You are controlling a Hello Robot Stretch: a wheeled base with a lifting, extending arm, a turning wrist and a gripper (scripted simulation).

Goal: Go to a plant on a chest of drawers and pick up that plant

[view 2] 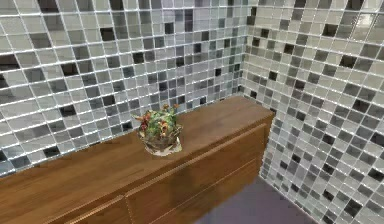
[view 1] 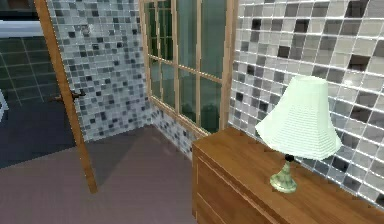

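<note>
Room: grey mosaic-tiled walls (view 2: 80, 60) meet in a corner behind a wooden chest of drawers (view 2: 232, 122).
Gripper: we cannot tell its state.
Plant: the plant (view 2: 160, 131) stands on the chest top, just toward 9 o'clock of the arm side view's centre.
Lamp: a lamp (view 1: 298, 120) stands at 4 o'clock in the forward view.
Progress: we judge the approach done; reaching, grasping and lifting are left.
Writing: we can read none.

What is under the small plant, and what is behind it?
The plant stands on the wooden top of the chest of drawers; its base covers that spot. Behind it is a tiled wall.
</note>
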